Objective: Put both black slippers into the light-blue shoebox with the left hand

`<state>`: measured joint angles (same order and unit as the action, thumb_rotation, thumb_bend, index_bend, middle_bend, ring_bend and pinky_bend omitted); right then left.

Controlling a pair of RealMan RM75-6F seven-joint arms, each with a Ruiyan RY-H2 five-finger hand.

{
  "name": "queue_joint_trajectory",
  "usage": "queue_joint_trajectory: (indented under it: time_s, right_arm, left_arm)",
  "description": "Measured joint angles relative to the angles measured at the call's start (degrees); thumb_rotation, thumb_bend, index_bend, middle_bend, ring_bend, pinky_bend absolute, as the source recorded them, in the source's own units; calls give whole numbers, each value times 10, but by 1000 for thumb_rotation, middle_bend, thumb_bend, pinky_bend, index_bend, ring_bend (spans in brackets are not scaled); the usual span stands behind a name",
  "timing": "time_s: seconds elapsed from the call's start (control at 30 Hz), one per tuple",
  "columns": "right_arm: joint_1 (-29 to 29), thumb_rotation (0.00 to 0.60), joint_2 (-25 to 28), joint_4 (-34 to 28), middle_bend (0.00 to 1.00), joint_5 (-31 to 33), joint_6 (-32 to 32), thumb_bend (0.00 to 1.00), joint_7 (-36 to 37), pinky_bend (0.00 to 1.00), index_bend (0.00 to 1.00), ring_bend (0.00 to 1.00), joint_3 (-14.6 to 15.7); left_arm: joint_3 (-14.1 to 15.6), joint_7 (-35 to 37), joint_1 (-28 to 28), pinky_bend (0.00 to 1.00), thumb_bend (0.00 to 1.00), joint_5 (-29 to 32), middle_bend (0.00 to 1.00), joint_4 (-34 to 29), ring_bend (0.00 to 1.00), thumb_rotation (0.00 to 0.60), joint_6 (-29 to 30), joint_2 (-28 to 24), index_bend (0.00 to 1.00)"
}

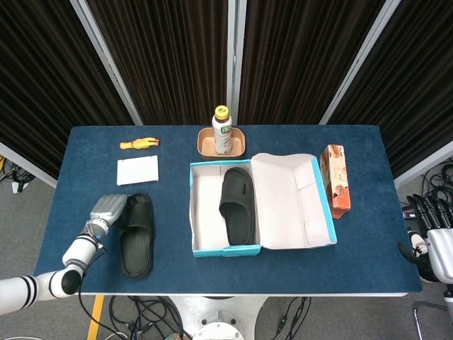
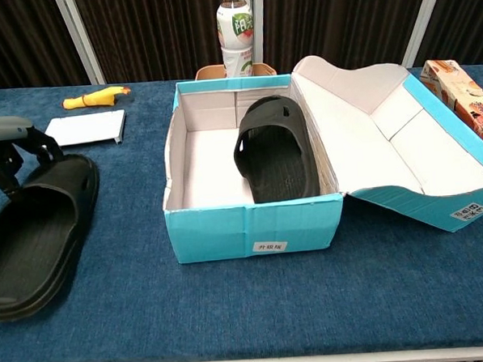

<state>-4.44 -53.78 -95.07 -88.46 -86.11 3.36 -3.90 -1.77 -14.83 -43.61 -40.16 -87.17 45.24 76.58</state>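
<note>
Your left hand (image 1: 108, 209) has a silver-grey shell and dark fingers (image 2: 42, 144); its white forearm carries black bands. Your right hand (image 1: 432, 241) is grey, black-fingered.

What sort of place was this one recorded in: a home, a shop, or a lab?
Most likely a robot lab or recording booth. Dark curtains in metal frames back the blue-covered table, loose cables lie on the grey floor beneath it, and the things laid out, such as the shoebox and bottle, look staged.

Bright, even light falls from overhead, and both views are sharp. The box (image 2: 254, 226) casts only a soft, short shadow on the table (image 2: 329, 306). The curtains (image 1: 170, 64) stay dark. The bottle (image 2: 236, 35) shows faint glare.
</note>
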Motion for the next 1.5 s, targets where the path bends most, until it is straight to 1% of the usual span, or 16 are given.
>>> queue_joint_trajectory:
  time_s: [0.17,0.27,0.4,0.47,0.57,0.63,0.7,0.8,0.93,1.1,1.27,1.5]
  right_arm:
    - [0,600,-1,3,82,1,0,120,2,45,0,0,0]
    - [-1,600,-2,3,82,-1,-1,120,3,45,0,0,-1]
    - [-2,600,-2,4,82,0,2,120,3,45,0,0,-1]
    - [-3,600,-2,2,82,0,2,120,2,45,0,0,-1]
    - [-1,600,0,-1,82,-1,-1,120,-2,45,0,0,-1]
    - [1,600,1,-3,82,0,-3,120,-4,45,0,0,0]
    - [3,600,3,-6,82,2,-5,120,-7,45,0,0,0]
    - [5,600,4,-10,82,3,-6,120,-11,45,0,0,0]
    - [4,600,5,-14,82,4,-4,120,-15,46,0,0,0]
    - [5,600,8,-19,82,8,-3,120,-20,46,0,0,0]
    - [5,600,9,-20,82,12,-2,120,-21,46,0,0,-1]
    - [4,600,10,-21,82,13,0,120,-22,47,0,0,-2]
  left_arm:
    - [-30,64,22,789,37,-38,472,-25,781,600,22,-32,469]
    - [-55,123,37,789,37,-74,472,-38,764,600,39,-49,469]
    - [-94,231,53,788,37,-140,469,-45,717,600,60,-54,469]
    - [-109,284,56,778,37,-172,469,-43,696,600,64,-51,469]
    - [-130,379,55,747,37,-228,468,-36,674,600,65,-36,469]
    - [-144,442,48,725,37,-271,466,-23,662,600,66,-17,470]
    - [-154,489,37,691,37,-315,461,-3,645,600,66,12,469]
    - [-160,527,14,659,37,-357,458,31,623,600,65,58,469]
    - [-161,550,-14,630,37,-380,458,80,612,600,64,115,468]
    - [-157,537,-40,618,37,-397,458,152,608,600,78,176,466]
    - [-153,520,-56,614,30,-408,458,221,604,600,100,224,462]
    - [-144,516,-67,609,20,-425,459,320,603,600,151,284,455]
